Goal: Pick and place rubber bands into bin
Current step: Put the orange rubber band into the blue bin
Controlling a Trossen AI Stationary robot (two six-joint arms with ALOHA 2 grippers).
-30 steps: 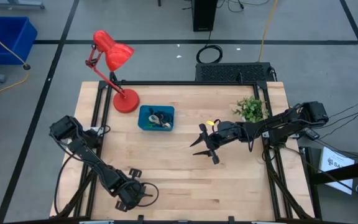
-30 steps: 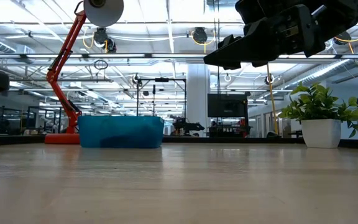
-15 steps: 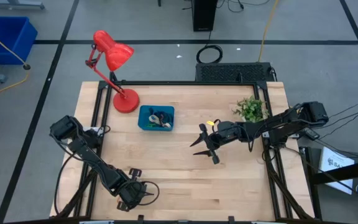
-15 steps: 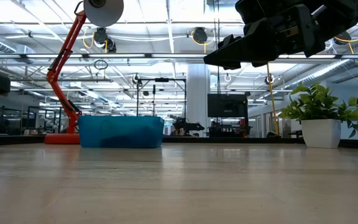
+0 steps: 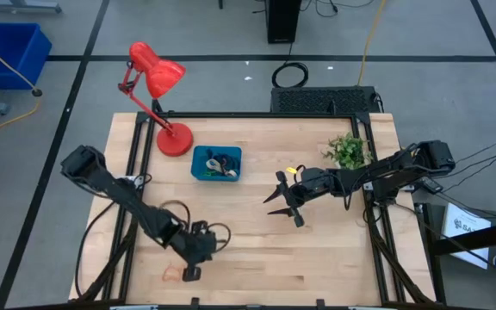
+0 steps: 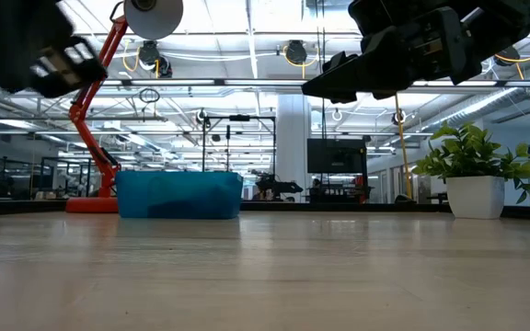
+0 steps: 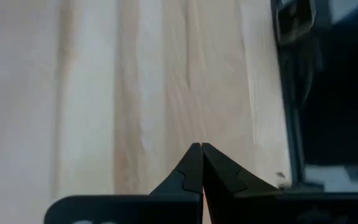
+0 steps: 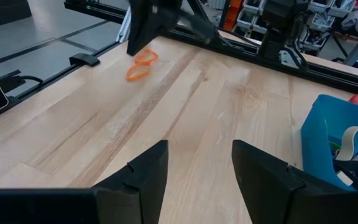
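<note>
The teal bin (image 5: 216, 163) stands at the table's far middle, next to the red lamp, with several rubber bands (image 5: 223, 164) inside; a tan one (image 8: 355, 139) shows over its rim. An orange rubber band (image 5: 172, 274) lies by the table's near left edge. My left gripper (image 5: 189, 274) is shut just right of it and raised off the wood; its tips (image 7: 201, 147) show nothing between them. My right gripper (image 5: 283, 203) hangs open above the table's middle, holding nothing. My left gripper points slanting down over the near left of the table. The orange band (image 8: 143, 59) shows right below its fingers (image 8: 144, 41) in the right wrist view, but a little apart in the high view. Whether the fingers touch it I cannot tell.
A red desk lamp (image 5: 156, 75) stands at the far left with its base (image 5: 175, 139) next to the bin. A small potted plant (image 5: 347, 151) sits at the far right. Black frame rails (image 7: 303, 93) run along the table's edges. Bare wood lies between the two arms.
My left gripper has shut at the near left edge, then risen and swung toward the table's right and far side, rolling as it went. The orange band now shows where the gripper stood before. My right arm has kept still.
</note>
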